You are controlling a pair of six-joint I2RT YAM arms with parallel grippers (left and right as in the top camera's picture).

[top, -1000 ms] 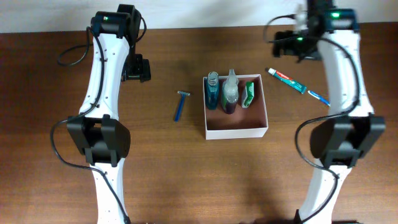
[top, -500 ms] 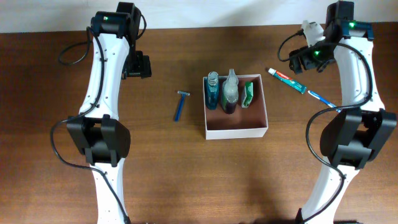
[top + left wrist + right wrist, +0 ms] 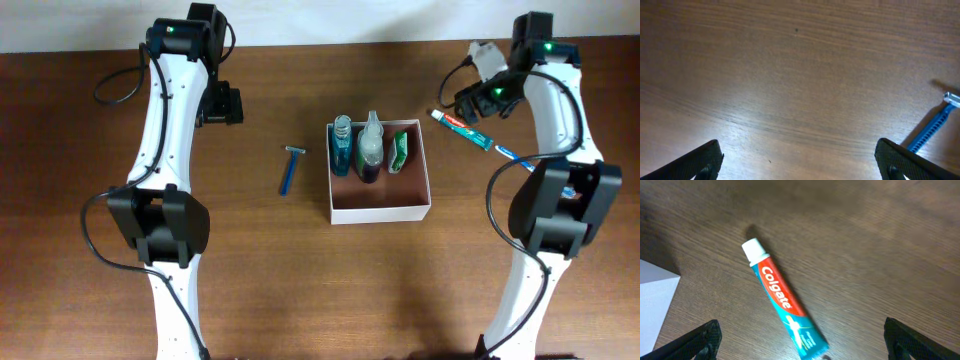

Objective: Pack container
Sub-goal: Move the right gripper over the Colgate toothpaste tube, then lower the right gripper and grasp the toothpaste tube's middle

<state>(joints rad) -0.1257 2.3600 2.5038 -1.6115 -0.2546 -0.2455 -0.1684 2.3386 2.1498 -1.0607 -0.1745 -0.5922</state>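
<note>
The container [image 3: 418,210], a shallow white box with a reddish-brown inside, sits mid-table; its corner shows in the right wrist view [image 3: 652,302]. It holds a blue bottle [image 3: 341,147], a clear bottle with purple liquid [image 3: 371,148] and a green packet [image 3: 400,150]. A blue razor [image 3: 289,170] lies left of the box and shows in the left wrist view [image 3: 932,129]. A Colgate toothpaste tube [image 3: 462,129] lies right of the box, also seen in the right wrist view [image 3: 784,301]. My right gripper [image 3: 802,347] is open above the tube. My left gripper [image 3: 800,165] is open over bare wood, left of the razor.
A blue toothbrush [image 3: 512,155] lies right of the toothpaste, near the right arm. The table is dark brown wood [image 3: 300,280]; a pale wall edge runs along the back.
My right gripper has swung right, then back left and down over the toothpaste tube. The left arm and the objects have not moved.
</note>
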